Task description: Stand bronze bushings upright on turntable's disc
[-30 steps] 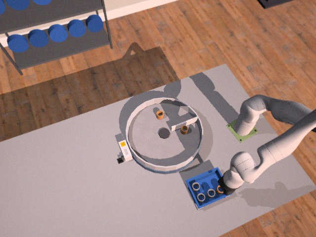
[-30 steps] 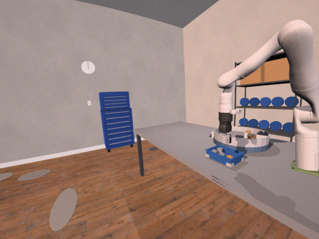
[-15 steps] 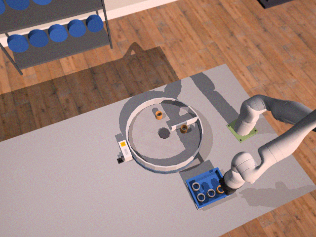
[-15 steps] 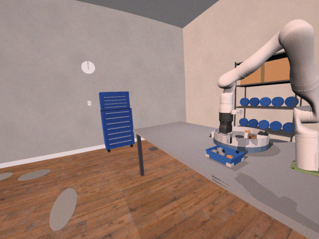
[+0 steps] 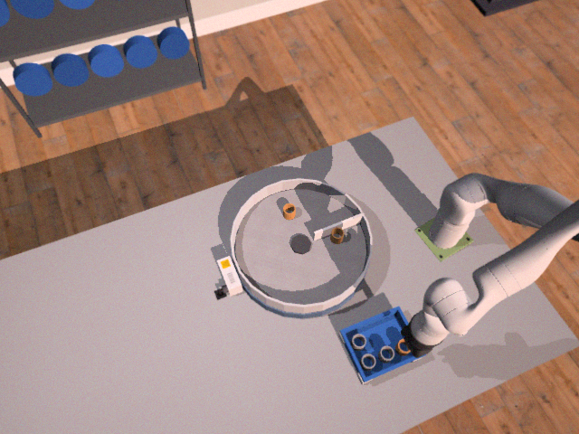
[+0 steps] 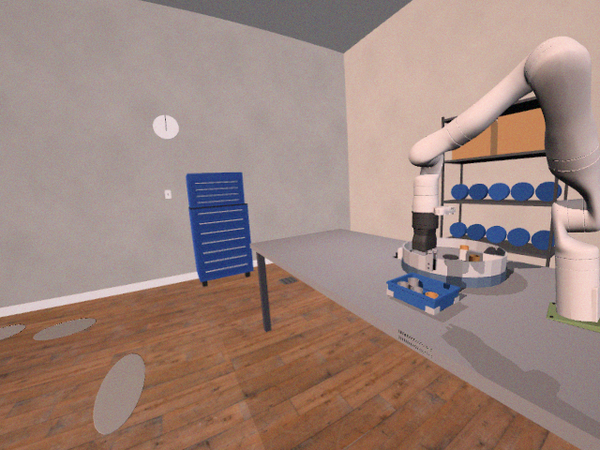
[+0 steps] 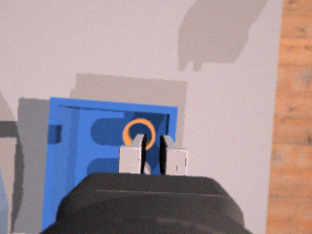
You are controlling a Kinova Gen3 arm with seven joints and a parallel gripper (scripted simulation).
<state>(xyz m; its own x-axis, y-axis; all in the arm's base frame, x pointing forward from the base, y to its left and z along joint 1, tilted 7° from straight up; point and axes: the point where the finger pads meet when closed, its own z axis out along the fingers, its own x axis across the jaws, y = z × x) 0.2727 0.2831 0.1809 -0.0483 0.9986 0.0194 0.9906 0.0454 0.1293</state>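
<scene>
A blue crate point(image 5: 379, 343) sits on the table in front of the turntable. It holds one bronze bushing point(image 5: 398, 346) at its right end and three steel bushings point(image 5: 368, 360). My gripper point(image 7: 152, 147) hangs above the crate, over the bronze bushing point(image 7: 138, 132). Its fingers stand a little apart with nothing between them. In the exterior view the gripper point(image 6: 429, 263) is clearly higher than the crate point(image 6: 424, 291). Two bronze bushings point(image 5: 289, 212) point(image 5: 336, 235) stand upright on the turntable's disc point(image 5: 280, 261), away from the dark hub point(image 5: 299, 243).
A raised white rim point(image 5: 261, 298) rings the disc, and a white bar point(image 5: 337, 225) reaches from the rim toward the hub. A small control box point(image 5: 227, 275) sits at the turntable's left. My arm's base point(image 5: 444, 240) stands to the right. A shelf point(image 5: 100, 65) stands beyond.
</scene>
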